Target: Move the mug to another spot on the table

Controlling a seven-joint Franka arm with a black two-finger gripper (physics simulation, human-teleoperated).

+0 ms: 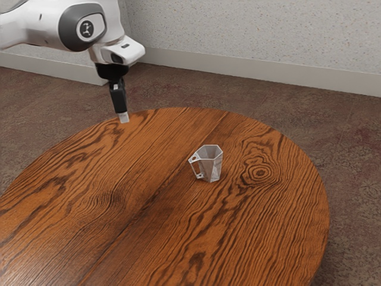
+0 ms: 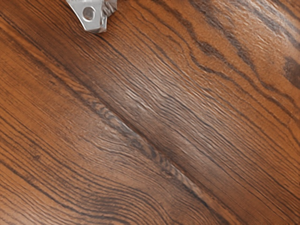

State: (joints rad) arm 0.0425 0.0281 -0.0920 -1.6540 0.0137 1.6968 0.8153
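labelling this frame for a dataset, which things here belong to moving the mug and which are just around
For the job: mug, gripper, table.
Just around: floor, wall, baseboard.

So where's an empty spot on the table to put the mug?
Nearly everywhere. The table is bare between the mug and the near edge, and from the mug toward the end effector. Only the mug's own spot is taken.
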